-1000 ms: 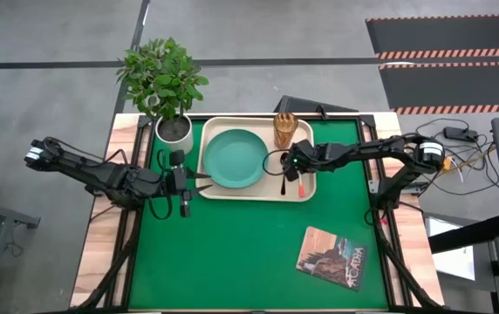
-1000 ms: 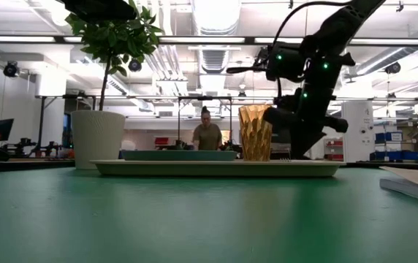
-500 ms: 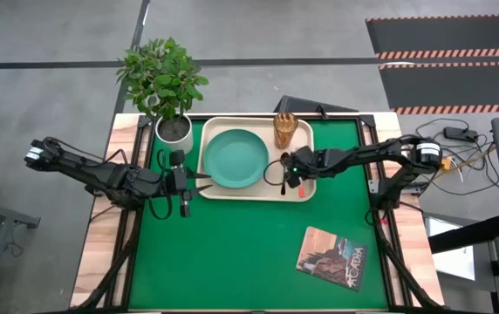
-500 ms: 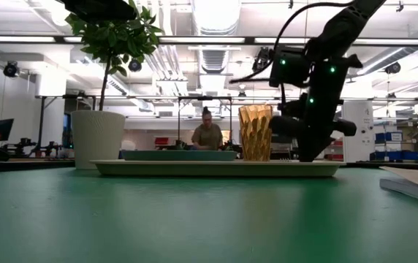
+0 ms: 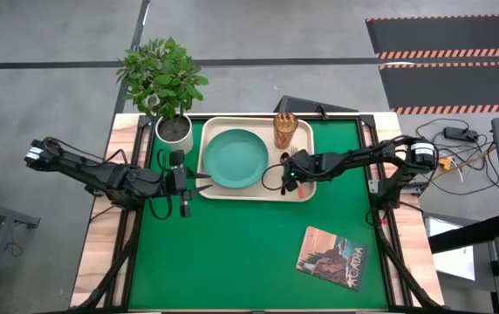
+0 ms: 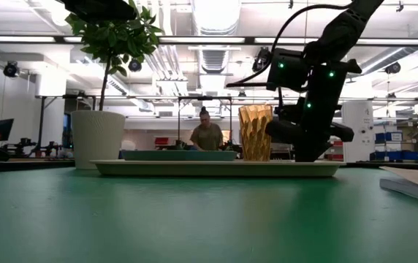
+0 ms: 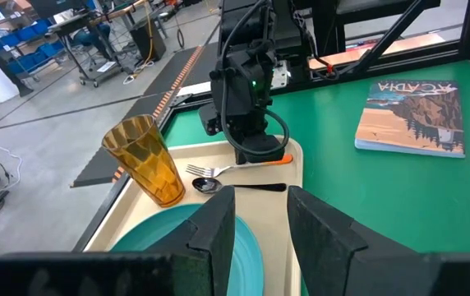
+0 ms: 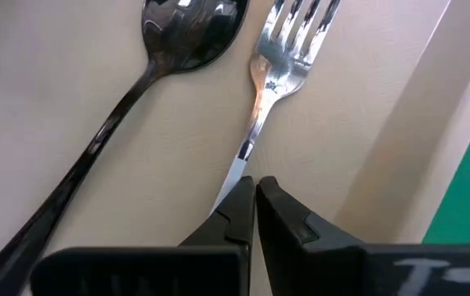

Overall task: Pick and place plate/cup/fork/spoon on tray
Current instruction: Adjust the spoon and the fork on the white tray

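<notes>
The cream tray (image 5: pixel 302 131) lies at the table's far middle. On it are the teal plate (image 5: pixel 234 159), the amber cup (image 5: pixel 283 129) at the far right corner, the dark spoon (image 8: pixel 128 107) and the fork (image 8: pixel 280 49), side by side at the tray's right end. My right gripper (image 5: pixel 291 180) stands over the fork's handle end with its fingers closed, and also shows in its wrist view (image 8: pixel 255 191). My left gripper (image 5: pixel 199 180) waits open and empty at the tray's left edge. My right gripper is shut on nothing, just above the fork's handle, just behind the silver neck (image 8: pixel 240 158). The fingers come from above, pointing down, and hide part of the handle. The fork lies flat on the tray, tines toward the far edge, its orange handle end (image 7: pixel 278 160) showing beside the gripper.
A white plant pot (image 5: pixel 174 129) stands left of the tray's far corner. A brown-covered book (image 5: pixel 331 258) lies at the near right. The green table top is bare in front of the tray. A person (image 6: pixel 207 135) stands in the room behind.
My right gripper has gone toward the table's near edge and has come down slightly.
</notes>
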